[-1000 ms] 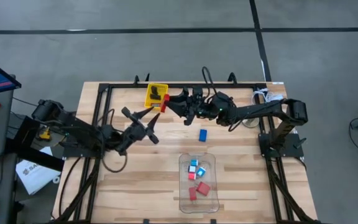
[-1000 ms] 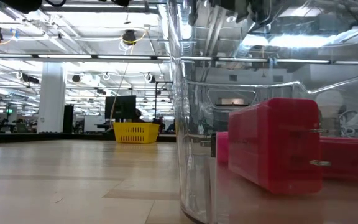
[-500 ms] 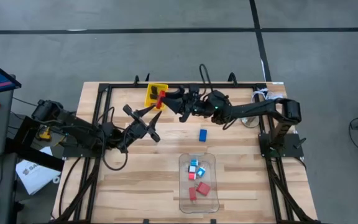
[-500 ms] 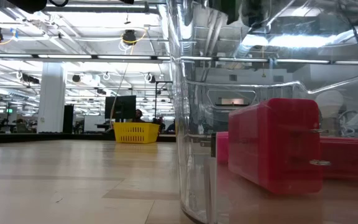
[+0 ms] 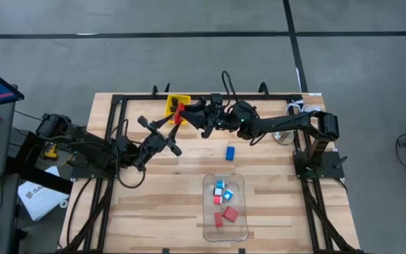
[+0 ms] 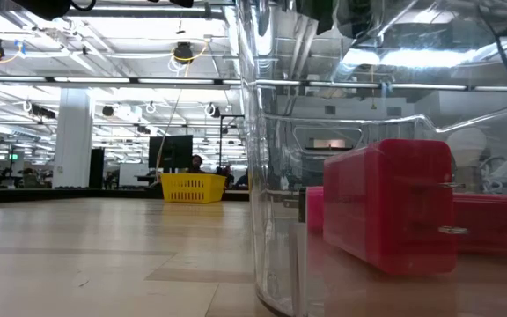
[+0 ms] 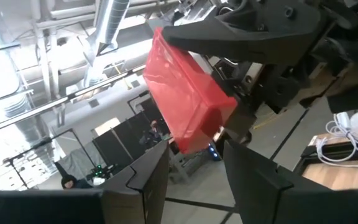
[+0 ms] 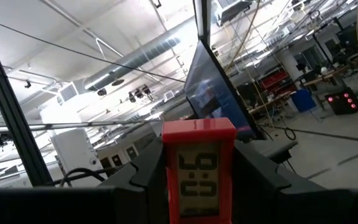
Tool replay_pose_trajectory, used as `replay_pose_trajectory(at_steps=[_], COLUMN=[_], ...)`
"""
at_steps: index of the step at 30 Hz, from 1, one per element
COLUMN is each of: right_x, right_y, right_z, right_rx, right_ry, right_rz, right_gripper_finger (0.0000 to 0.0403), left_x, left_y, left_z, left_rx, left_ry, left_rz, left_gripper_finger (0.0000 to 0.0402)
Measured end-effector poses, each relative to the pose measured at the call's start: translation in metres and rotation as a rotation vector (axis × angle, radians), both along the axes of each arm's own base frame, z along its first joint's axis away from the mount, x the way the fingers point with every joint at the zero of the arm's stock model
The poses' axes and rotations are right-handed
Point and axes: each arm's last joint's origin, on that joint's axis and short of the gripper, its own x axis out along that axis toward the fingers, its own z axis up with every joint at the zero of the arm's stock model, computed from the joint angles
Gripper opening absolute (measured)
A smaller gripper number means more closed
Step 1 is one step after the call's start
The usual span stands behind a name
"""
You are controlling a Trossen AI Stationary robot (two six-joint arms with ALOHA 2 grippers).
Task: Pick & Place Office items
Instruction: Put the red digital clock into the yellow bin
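Red block [image 5: 180, 112] held in right gripper [image 5: 184, 113], above yellow tray [image 5: 174, 105] at table's far edge.
High view: right arm reaches across far side of table [image 5: 154, 204], jaws clamped on the red block; left gripper [image 5: 158, 130] just beside it, jaws part open, holding nothing. One blue block [image 5: 230, 152] lies alone on the wood; clear bin [image 5: 225, 229] nearer the front holds red, blue and white-cyan pieces. Low view: bin wall close up w/ red blocks inside, tray far back. Left wrist view: red block pinched by the other arm's fingers. Right wrist view: block's pale label between own fingers.
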Motion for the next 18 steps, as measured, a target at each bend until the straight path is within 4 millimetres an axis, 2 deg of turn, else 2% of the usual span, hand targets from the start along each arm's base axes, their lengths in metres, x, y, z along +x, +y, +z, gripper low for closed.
replay_pose_trajectory(at_steps=[18], right_x=[-0.001], right_y=[-0.002], right_z=[0.0], right_rx=[0.002], right_ry=[-0.006], right_rz=[-0.011], right_gripper_finger=[0.0136], left_x=[0.003], left_y=[-0.001], left_z=[0.011], left_rx=[0.023], left_ry=[-0.043], left_rz=[-0.046], left_gripper_finger=[0.015])
